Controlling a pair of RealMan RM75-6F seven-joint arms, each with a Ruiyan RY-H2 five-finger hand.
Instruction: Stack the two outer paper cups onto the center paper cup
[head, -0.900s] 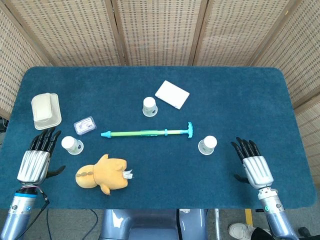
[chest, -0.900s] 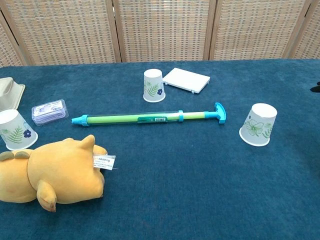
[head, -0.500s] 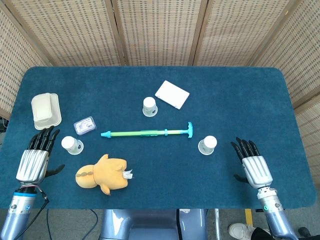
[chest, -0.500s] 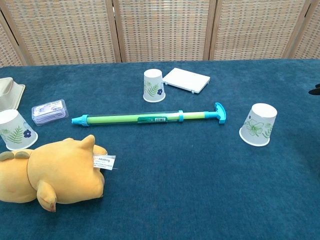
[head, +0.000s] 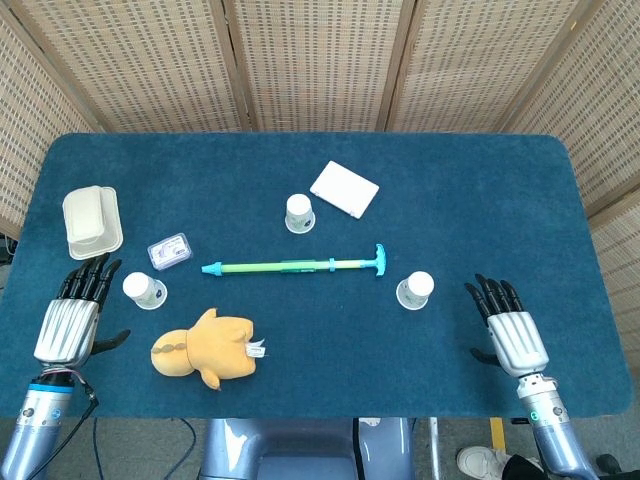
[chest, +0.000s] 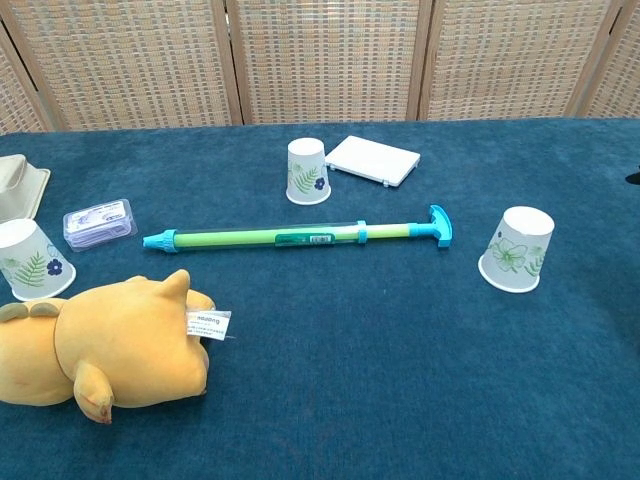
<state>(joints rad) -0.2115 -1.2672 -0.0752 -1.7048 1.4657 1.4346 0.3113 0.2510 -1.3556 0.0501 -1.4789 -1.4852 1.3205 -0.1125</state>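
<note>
3 paper cups sit upside down on the blue table, none stacked. The center paper cup stands toward the far side, just beside the white flat box and well apart from both hands. The left paper cup sits just off the fingertips of the left hand, near but not touching. That hand hovers flat above the table at the near left edge, fingers stretched out and apart, holding nothing. Over on the other side, the right paper cup stands near the right hand, a gap of bare cloth between them. This hand too is flat, fingers spread, nothing in it. In the chest view only a dark sliver shows at the right edge, so the head view tells it.

Between the outer cups lies the green pump, its blue T-handle pointing at the right cup. A yellow plush toy lies just in front of the left cup. A closed beige clamshell container sits at far left, contents hidden; beside it is a small clear case, contents too small to tell.
</note>
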